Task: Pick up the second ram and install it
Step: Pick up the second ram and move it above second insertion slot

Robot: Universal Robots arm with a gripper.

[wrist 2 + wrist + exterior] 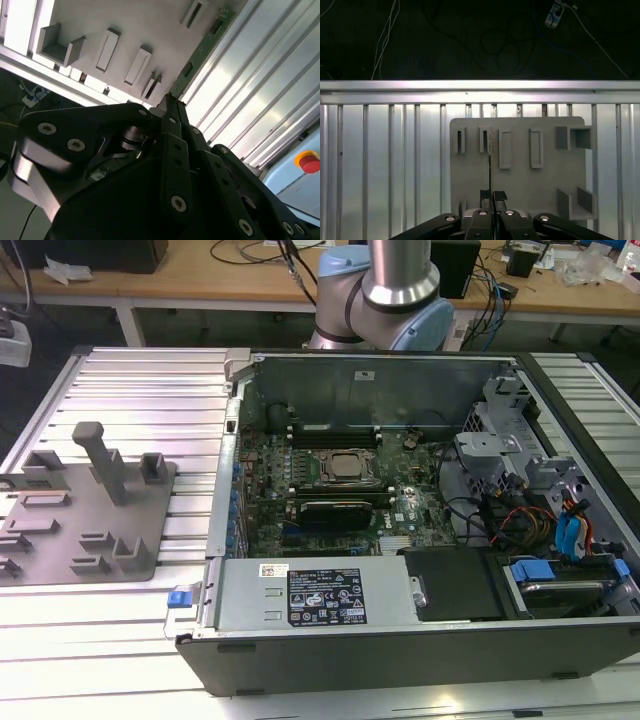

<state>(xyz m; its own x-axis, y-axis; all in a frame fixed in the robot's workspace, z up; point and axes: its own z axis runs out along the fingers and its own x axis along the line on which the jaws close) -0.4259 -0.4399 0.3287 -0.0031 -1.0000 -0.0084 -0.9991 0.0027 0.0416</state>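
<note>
**Claw clenched on the second ram over the fixture plate**

In both wrist views the claw (490,194) was clamped on the second ram (200,50). It pinched the stick's flat faces at one end, and the rest reached out towards the grey fixture plate (520,185). Whether the far end touched the plate, I could not tell. I judged the pick-up to be the step in hand. It wanted a square, firm pinch, no twist in the stick, and a straight draw clear of the holders alongside. My count: one claw and one stick in its grasp. In the first wrist view there was one plate with four narrow slot holders (536,148) and two bracket holders (575,137). In the exterior view one open computer case (400,640) stood near the plate
</note>
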